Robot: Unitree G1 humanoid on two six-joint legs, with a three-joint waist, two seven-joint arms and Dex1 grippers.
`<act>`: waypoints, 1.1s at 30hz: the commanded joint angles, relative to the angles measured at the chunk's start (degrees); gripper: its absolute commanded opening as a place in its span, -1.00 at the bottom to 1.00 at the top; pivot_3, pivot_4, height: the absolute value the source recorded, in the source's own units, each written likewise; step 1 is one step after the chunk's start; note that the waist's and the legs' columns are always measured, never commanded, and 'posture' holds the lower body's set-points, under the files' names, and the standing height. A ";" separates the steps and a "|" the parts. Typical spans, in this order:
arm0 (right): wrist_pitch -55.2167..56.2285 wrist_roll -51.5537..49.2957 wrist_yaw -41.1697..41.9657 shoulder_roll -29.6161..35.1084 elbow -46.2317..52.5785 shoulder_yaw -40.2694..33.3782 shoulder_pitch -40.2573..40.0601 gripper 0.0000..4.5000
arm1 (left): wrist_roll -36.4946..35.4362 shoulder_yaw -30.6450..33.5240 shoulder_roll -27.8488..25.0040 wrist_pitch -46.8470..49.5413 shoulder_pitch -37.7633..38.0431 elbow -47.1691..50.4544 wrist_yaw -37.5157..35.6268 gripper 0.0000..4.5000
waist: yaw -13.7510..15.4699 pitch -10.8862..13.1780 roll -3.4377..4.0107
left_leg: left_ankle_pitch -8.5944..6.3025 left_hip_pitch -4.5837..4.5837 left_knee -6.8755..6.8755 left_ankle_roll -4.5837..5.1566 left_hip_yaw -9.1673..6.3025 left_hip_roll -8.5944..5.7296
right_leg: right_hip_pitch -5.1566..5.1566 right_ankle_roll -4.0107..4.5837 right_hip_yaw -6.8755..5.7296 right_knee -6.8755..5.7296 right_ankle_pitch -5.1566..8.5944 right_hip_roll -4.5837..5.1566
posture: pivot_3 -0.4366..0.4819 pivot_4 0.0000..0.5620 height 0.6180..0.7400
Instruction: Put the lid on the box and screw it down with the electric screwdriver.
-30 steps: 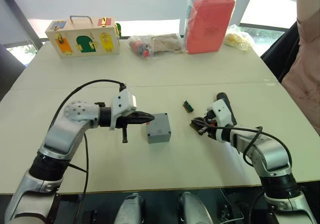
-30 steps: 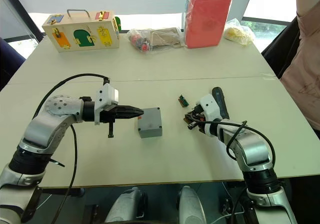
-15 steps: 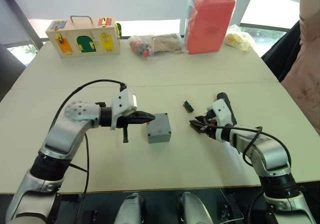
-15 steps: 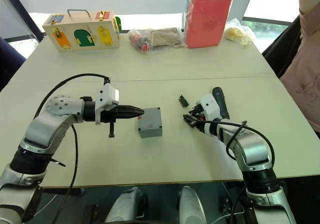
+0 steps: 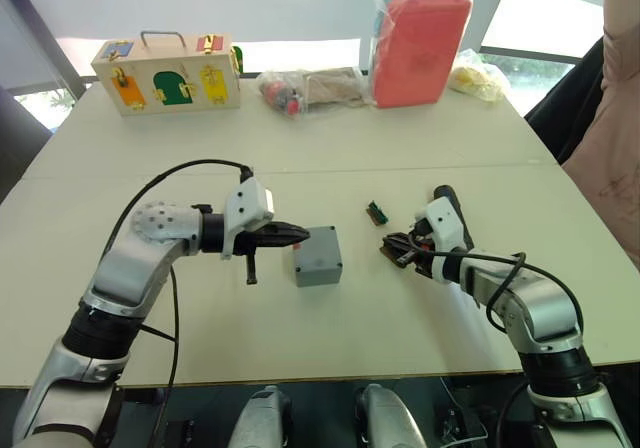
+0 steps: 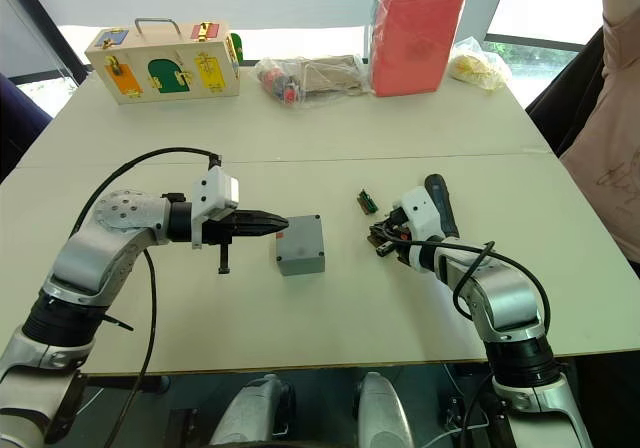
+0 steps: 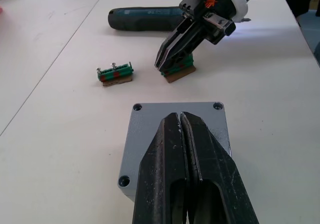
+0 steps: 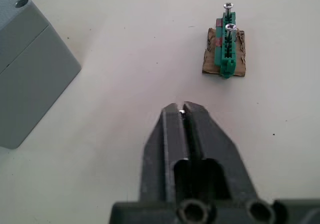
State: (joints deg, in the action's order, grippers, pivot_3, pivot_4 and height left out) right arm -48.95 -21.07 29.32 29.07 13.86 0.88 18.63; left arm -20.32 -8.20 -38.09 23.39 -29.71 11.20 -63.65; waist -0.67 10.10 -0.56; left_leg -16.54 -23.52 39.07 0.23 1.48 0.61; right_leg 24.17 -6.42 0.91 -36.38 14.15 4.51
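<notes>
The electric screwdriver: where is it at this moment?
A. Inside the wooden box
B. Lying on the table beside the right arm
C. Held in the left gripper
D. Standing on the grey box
B: the electric screwdriver lies flat on the table beside the right gripper.

We see our right gripper (image 8: 182, 110) pinched closed over the desk (image 8: 125, 69), at a green connector strip (image 8: 226, 51).

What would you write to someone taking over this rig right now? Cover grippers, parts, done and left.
Left gripper shut, tips over the lid. Right gripper shut, at a green connector strip; a second strip lies nearby.
Lid sits on the box; visible corner holes look empty. Electric screwdriver lies on the table beyond the right gripper.
Done: lid on. Left: fit and drive the screws.
</notes>
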 commanded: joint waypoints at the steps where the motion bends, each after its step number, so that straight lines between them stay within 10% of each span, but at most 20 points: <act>1: 0.61 -0.54 -0.19 -0.01 2.47 -1.56 0.63 -0.97 | 0.00 0.45 -0.03 -0.92 -1.14 0.65 -0.11 -1.00 | 0.00 0.00 0.00 | 0.00 0.00 0.00 0.00 0.00 0.00 | 0.00 0.00 0.00 0.00 0.00 0.00 | -0.05 -0.47 0.83; 15: -9.89 -7.76 0.24 2.09 11.22 -6.18 8.07 -0.97 | -0.30 1.02 -0.72 -0.46 -0.30 1.54 0.00 -1.00 | -0.06 0.00 0.00 | 0.00 0.00 0.00 0.00 -0.01 0.01 | 0.00 0.00 0.00 -0.02 0.00 0.00 | -0.05 -0.47 0.83; 33: -9.31 -6.81 0.20 -6.70 3.70 7.44 17.14 -0.97 | -0.96 3.50 -4.14 0.96 3.90 4.61 1.92 -1.00 | -0.06 0.00 0.00 | 0.00 -0.01 0.02 0.00 0.00 -0.01 | 0.03 0.01 0.00 -0.06 0.00 0.07 | -0.05 -0.47 0.83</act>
State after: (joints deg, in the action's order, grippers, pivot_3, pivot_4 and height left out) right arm -60.06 -28.30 28.99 22.10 17.17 8.35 34.34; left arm -20.59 -6.78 -41.69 24.41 -25.54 13.91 -62.04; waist -0.74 10.10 -0.55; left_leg -16.54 -23.52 39.09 0.22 1.47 0.60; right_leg 24.20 -6.42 0.91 -36.44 14.15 4.58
